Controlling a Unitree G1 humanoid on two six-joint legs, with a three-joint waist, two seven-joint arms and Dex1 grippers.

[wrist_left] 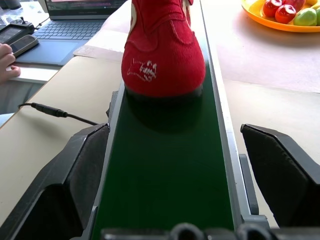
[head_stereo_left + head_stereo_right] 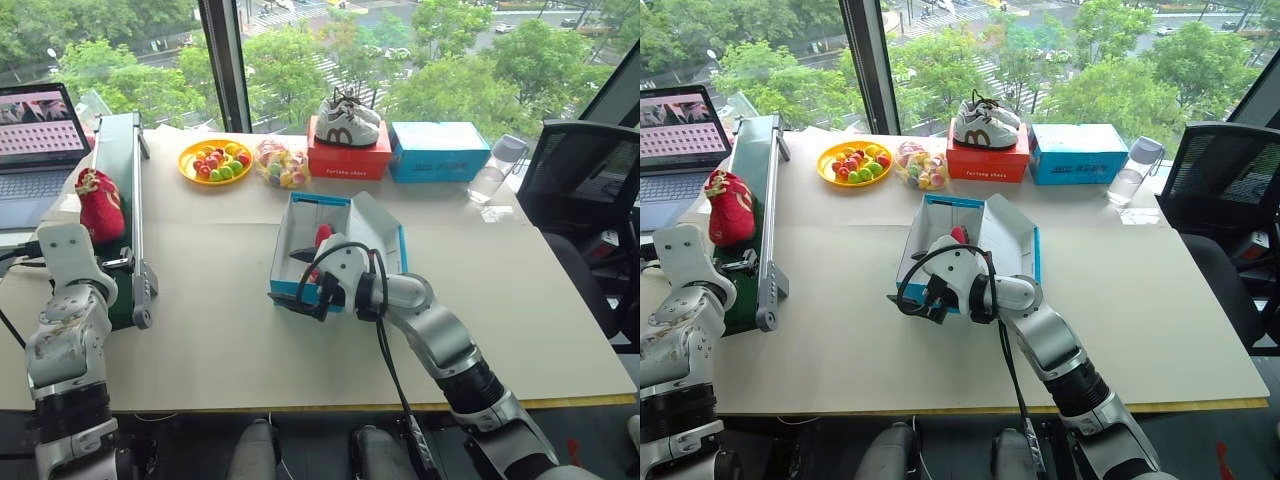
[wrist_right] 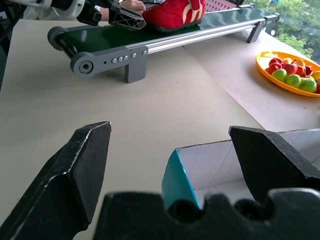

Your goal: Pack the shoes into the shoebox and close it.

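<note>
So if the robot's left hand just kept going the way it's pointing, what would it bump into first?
Most likely the red shoe on the green conveyor belt. It sits straight ahead of the left gripper, whose jaws stand open, with bare belt between them.

Red shoe (image 1: 162,50) with white heel mark sat on dark green belt (image 1: 165,170); shoebox (image 2: 283,245) was bright blue outside, white inside; plate (image 2: 192,168) orange-yellow with red, green, yellow fruit; far box (image 2: 348,160) red, sneakers (image 2: 346,121) white-grey with brown mark
</note>
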